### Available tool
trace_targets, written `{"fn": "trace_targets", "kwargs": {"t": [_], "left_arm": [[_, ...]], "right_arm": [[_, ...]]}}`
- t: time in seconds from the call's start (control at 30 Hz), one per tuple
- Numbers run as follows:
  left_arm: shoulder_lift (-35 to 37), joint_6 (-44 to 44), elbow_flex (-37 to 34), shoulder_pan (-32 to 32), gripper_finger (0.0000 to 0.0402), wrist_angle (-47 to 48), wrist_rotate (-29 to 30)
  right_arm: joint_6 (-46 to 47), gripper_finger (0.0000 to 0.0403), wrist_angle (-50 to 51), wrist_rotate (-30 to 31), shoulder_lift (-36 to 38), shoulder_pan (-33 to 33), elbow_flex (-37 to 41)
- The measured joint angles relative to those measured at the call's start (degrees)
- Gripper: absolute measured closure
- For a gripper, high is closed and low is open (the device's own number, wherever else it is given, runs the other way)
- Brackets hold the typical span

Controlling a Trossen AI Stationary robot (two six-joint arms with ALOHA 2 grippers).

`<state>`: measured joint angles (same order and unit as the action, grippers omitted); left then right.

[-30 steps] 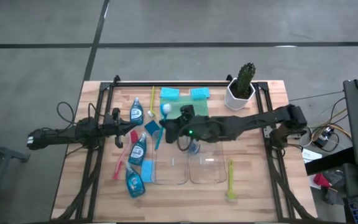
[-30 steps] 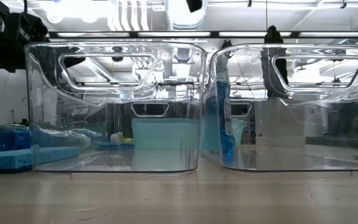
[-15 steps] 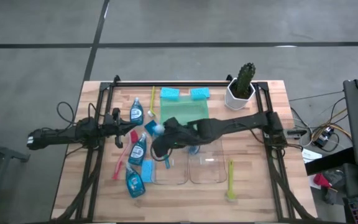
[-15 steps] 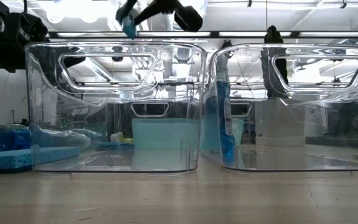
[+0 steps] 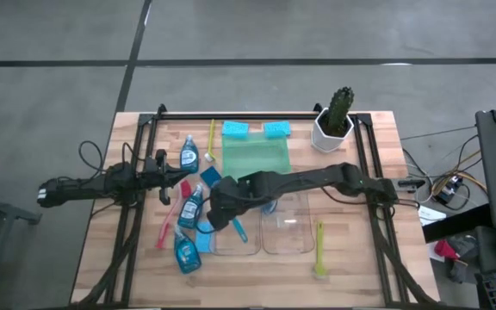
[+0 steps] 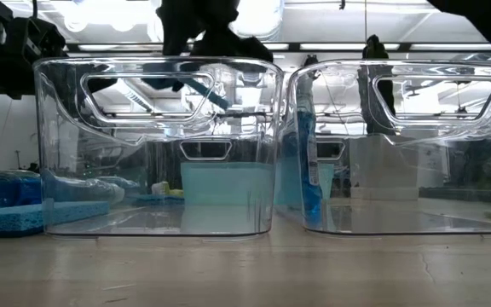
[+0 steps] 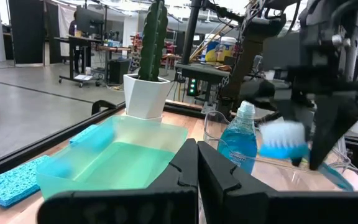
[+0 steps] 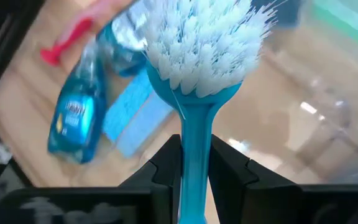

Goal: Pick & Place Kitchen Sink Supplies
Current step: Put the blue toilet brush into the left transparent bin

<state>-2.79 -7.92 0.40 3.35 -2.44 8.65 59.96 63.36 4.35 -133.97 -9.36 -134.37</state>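
My right gripper [image 5: 214, 214] hangs over the left clear bin [image 5: 246, 245], near its left wall, shut on a blue brush with white bristles [image 8: 204, 37]. My left gripper [image 7: 197, 167] waits shut and empty at the table's left side [image 5: 167, 176]. On the table to the left of the bins lie blue-liquid bottles [image 5: 190, 207] [image 5: 186, 252] [image 5: 189, 155], blue sponges [image 5: 203, 235] [image 5: 211, 176] and a red-pink brush [image 5: 170, 220]. Another bottle [image 6: 305, 162] stands in the right bin [image 5: 295, 232]. My right gripper pinches the blue brush's handle just behind the head [image 8: 194, 134] between its two fingers. The fingers slant down toward the table's left. The brush is lifted clear, its head past the fingertips, and its handle's free end [image 6: 216, 95] slants back down over the left bin.
A green tray [image 5: 255, 155] lies behind the bins, with two blue sponges [image 5: 235, 129] [image 5: 276, 129] at the far edge. A cactus in a white pot [image 5: 334, 122] stands at the far right. Yellow-green brushes lie at the far left [image 5: 212, 142] and near right [image 5: 319, 250].
My right gripper has carried the blue brush from over the green tray toward the table's near edge, sinking and tipping from nearly level to steeply downward. The brush now hangs over the left bin's left side. The left arm has kept still.
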Motion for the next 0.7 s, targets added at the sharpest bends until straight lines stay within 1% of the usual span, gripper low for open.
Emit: {"fn": "trace_targets", "kwargs": {"t": [0.07,0.33,0.7], "left_arm": [[0.0,0.0,0.0,0.0,0.0401,0.0,0.0],[0.0,0.0,0.0,0.0,0.0401,0.0,0.0],[0.0,0.0,0.0,0.0,0.0401,0.0,0.0]], "right_arm": [[-0.2,0.0344,0.5,-0.9,-0.7,0.0,0.0],[-0.6,0.0337,1.2,-1.0,-1.2,0.2,0.1],[-1.7,0.0342,1.2,-0.9,-1.2,1.0,0.7]]}}
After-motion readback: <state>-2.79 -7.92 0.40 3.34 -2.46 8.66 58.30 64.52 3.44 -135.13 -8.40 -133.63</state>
